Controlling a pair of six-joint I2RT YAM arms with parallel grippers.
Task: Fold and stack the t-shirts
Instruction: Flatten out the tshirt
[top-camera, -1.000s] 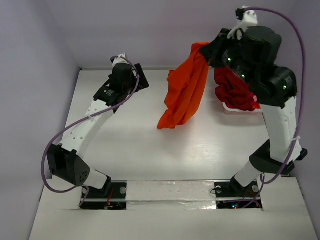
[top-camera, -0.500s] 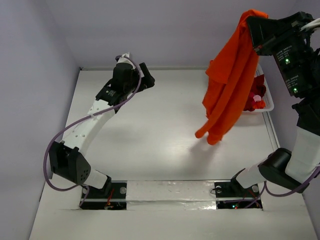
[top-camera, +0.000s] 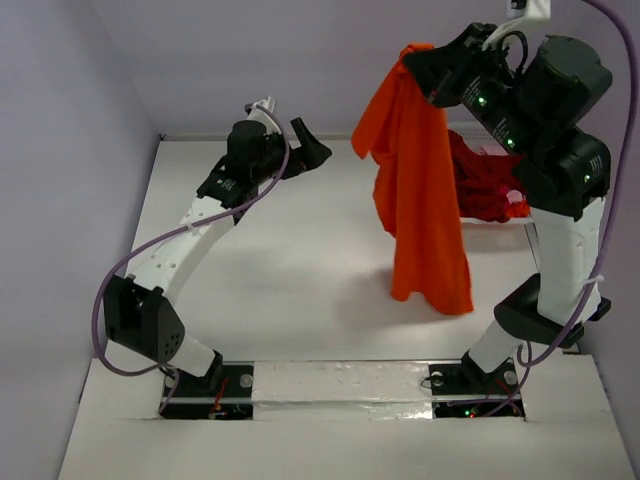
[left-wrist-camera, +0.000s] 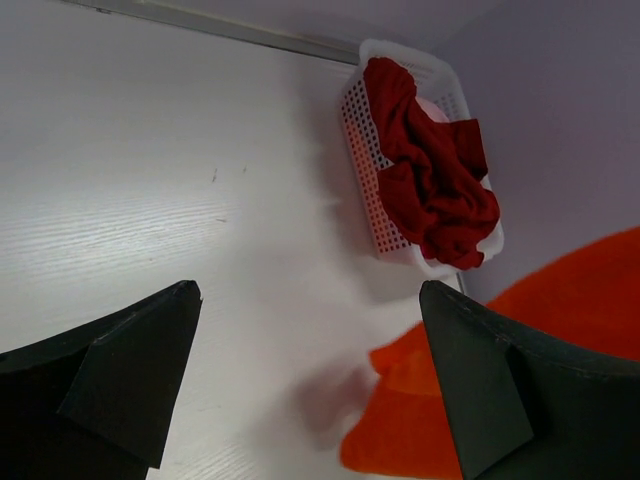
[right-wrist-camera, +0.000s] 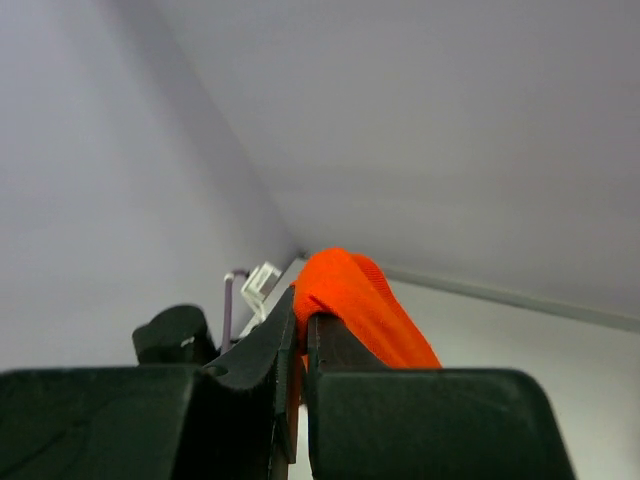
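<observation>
Orange-red t-shirt (top-camera: 420, 200): hangs lengthwise over the table (top-camera: 270, 280), right of centre, bunched at the top with a loose hem toward the near side. Whether the hem touches the table cannot be told.

Held by: right gripper (top-camera: 422, 68), raised high at the far right, fingers pressed together on a fold of the cloth. All the garment dangles below the pinch except a small hump over the fingertips, seen in the right wrist view.

Left gripper (top-camera: 308, 148): far side, left of the shirt and well apart from it, fingers spread wide, holding nothing.

Crimson t-shirt (top-camera: 485, 185): heaped in the white lattice basket (left-wrist-camera: 368, 140) at the far right, with a bit of pink cloth (left-wrist-camera: 432, 108) under it.

Step in hand, as judged: carrying the shirt out to lay it flat.

Handling: lower it until the hem meets the table first, then draw away so the cloth spreads. The left gripper should take a second corner or shoulder, so the shirt opens rather than landing in a heap.

Risk: a one-point hold lets it twist.
</observation>
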